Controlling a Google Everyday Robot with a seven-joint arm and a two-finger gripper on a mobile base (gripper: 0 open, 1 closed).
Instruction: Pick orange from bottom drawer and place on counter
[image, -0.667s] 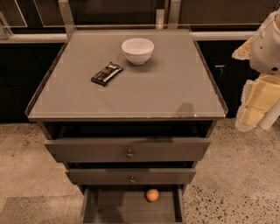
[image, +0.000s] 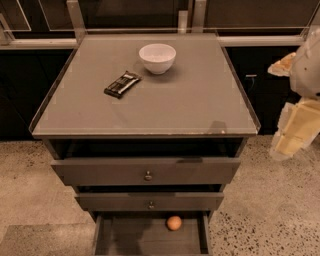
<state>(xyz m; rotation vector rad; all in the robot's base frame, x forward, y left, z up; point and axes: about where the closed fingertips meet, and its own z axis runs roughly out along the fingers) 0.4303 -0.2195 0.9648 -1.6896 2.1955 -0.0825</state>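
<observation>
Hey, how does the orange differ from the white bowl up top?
The orange is orange-coloured and a closed ball; the white bowl is white and open on top. The orange is clearly smaller than the bowl. The orange lies in the open bottom drawer, the bowl stands on the counter. Both are round, and both are apart from the gripper, which hangs beyond the counter's right edge.

The orange (image: 174, 223) is orange, the bottom drawer (image: 125, 242) dark grey-brown, the counter (image: 195, 100) surface grey, the bowl (image: 157, 58) white, and the bar (image: 122, 84) perhaps black. The cream gripper (image: 294, 132) hangs to the right of the counter.
</observation>
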